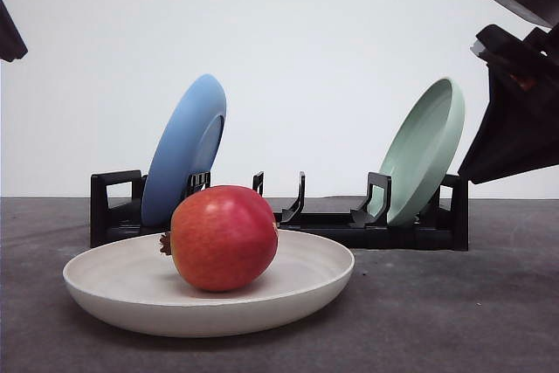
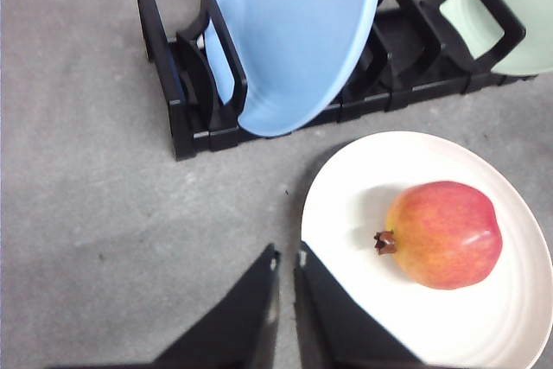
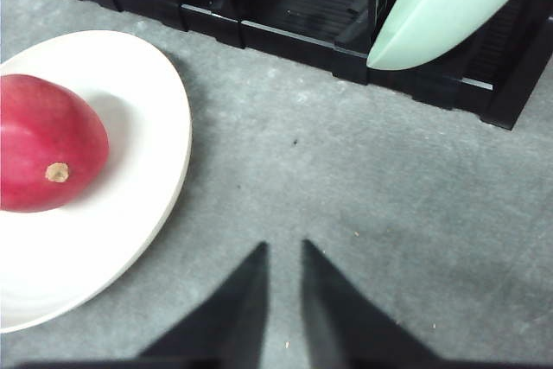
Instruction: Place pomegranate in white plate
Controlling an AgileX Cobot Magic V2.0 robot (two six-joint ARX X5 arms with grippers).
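Observation:
The pomegranate (image 1: 224,238) lies on its side in the white plate (image 1: 113,290) at the front of the table, its crown nub pointing left. In the left wrist view the pomegranate (image 2: 445,233) rests in the plate (image 2: 363,187) beside my left gripper (image 2: 288,255), which is shut with nothing in it and hangs above the table at the plate's edge. My right gripper (image 3: 283,244) is shut and empty over bare table, apart from the plate (image 3: 155,127) and the fruit (image 3: 47,144). My right arm (image 1: 515,102) is raised at the upper right.
Behind the plate a black dish rack (image 1: 419,229) holds a blue plate (image 1: 185,148) on its left and a pale green plate (image 1: 424,150) on its right, both standing tilted. Grey tabletop (image 1: 454,303) lies to the right of the white plate.

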